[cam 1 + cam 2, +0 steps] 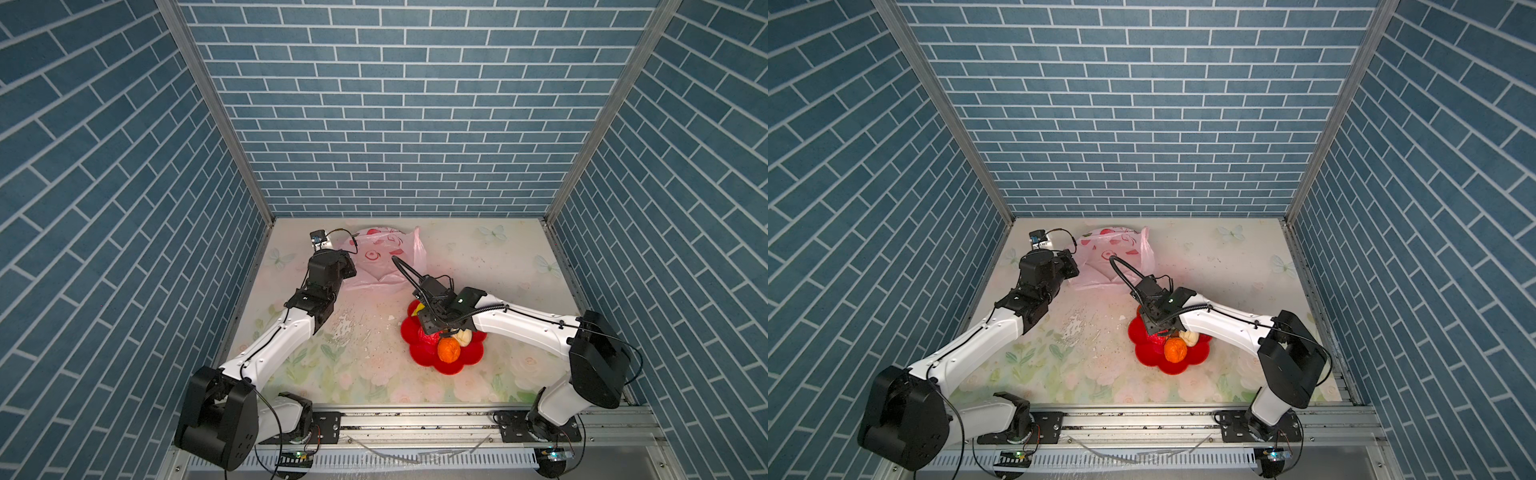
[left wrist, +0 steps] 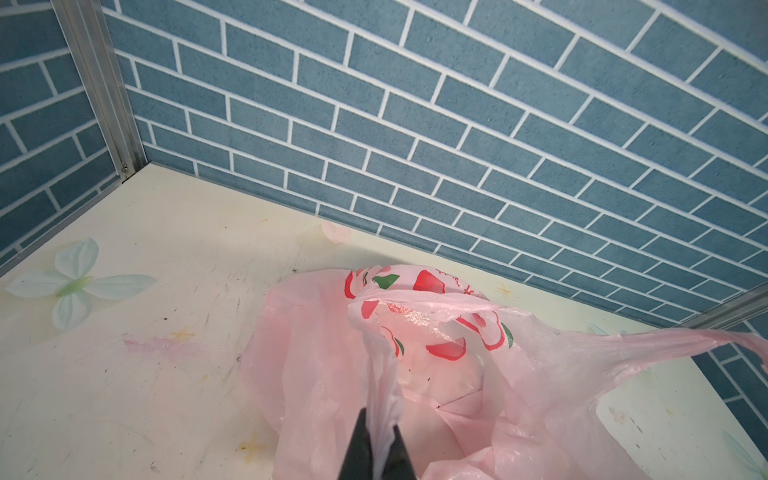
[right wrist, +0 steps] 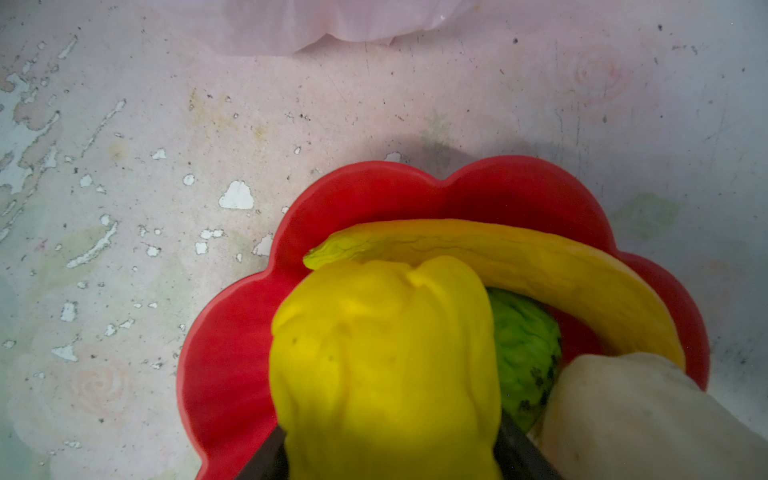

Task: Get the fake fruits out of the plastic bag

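Entry one, left gripper point(image 2: 380, 424): two dark fingers point(image 2: 357, 449) clenched on a gathered fold of the thin, crinkly, translucent pink plastic bag point(image 2: 324, 353) with red and green printed marks. The film runs up taut into the jaws. Outward from them the bag spreads slack over the pale flower-printed tabletop point(image 2: 145, 395), with one stretched loop handle point(image 2: 665, 345) trailing off to the side. Past the bag stands the blue brick-patterned wall point(image 2: 457, 124).

Entry two, right gripper point(image 3: 390, 424): dark fingers point(image 3: 266, 461) stand one on each flank of a soft, wrinkled bright-yellow plastic fruit point(image 3: 386, 353), both touching it. Whether they press it or have slackened cannot be told. Under the jaws is a red flower-shaped plastic dish point(image 3: 232, 332), and the yellow fruit is inside its rim. Just beyond that fruit a long curved yellow plastic banana point(image 3: 540, 257) with a greenish tip arches along the dish's far lobes. Between the two sits a bumpy green round fruit point(image 3: 523, 353). Beside the jaws a cream-white fruit point(image 3: 644, 419) meets the banana's end. In both top views a round orange fruit point(image 1: 449, 350) point(image 1: 1174, 350) lies in the dish, on the side of the jaws toward the arm bases and next to the cream-white one. The bag's edge lies well beyond the dish, apart from it.
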`<state>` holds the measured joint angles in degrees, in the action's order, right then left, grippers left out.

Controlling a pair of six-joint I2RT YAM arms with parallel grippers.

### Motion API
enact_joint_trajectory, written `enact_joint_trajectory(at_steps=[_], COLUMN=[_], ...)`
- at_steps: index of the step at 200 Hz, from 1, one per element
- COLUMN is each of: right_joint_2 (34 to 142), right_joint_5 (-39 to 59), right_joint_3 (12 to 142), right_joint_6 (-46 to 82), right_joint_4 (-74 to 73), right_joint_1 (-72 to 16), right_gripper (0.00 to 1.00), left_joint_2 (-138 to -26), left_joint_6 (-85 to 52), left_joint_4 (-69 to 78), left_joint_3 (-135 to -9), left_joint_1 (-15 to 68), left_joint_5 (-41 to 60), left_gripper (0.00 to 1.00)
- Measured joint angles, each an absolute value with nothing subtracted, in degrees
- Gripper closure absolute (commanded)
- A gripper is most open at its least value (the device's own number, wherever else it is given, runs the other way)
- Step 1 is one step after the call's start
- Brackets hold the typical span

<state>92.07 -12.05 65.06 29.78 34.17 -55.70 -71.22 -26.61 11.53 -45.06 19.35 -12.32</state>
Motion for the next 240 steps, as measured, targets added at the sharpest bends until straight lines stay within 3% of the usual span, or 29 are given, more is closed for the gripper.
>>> enact_joint_trajectory(at_steps=[147, 240], right_joint_2=[91.9, 79.2], right_joint_5=[-12.0, -11.8], right_joint_3=[64.6, 63.3], right_joint_6=[30.3, 31.8], right_joint_4=[34.2, 34.6], right_joint_1=[-55.7, -55.7], right_gripper=[0.28, 0.25], left_joint_2=[-71.2, -75.1], left_joint_6=[-27.2, -27.8], left_joint_4=[11.5, 12.3], left_joint_3=[-45.1, -46.4], left_joint_1=[19.4, 19.4], left_joint_5=[-11.7, -10.4], left_gripper=[0.93, 0.93])
